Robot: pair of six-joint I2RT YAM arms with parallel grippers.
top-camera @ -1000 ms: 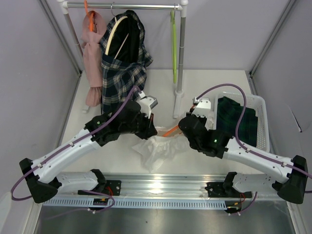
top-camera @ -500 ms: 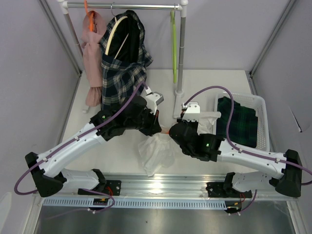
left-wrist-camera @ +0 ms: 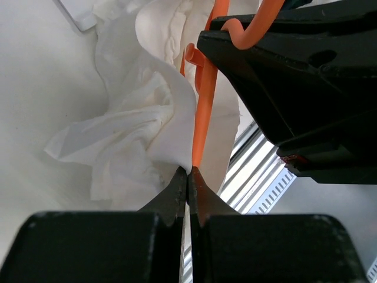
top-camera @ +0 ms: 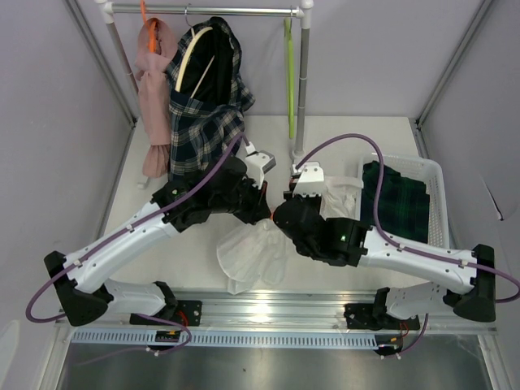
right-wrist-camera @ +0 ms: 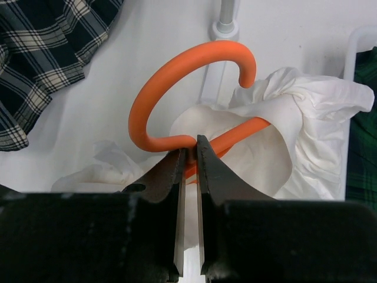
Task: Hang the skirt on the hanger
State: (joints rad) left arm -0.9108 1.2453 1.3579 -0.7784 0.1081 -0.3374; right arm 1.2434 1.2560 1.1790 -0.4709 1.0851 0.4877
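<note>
- Left arm [top-camera: 122, 240], lower left of the frame: white link shells joined by bulky black joint housings, ending in a black base block.
- Right arm [top-camera: 414, 258], lower right: the same white-and-black build.
- A purple cable [top-camera: 218, 172] loops along each arm.
- Left hand [left-wrist-camera: 188, 172] and right hand [right-wrist-camera: 189, 153]: matte black, with fingers tapering to thin tips.

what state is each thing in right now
dark green tartan skirt: bunched in the white plastic basket
lime-green plastic hanger: bare, hanging on the rail
orange plastic hanger: off the rail, carrying the white ruffled garment
left gripper: shut on the garment's edge
right gripper: shut on the orange hanger's neck
navy-and-white checked garment: hung on the rail
</note>
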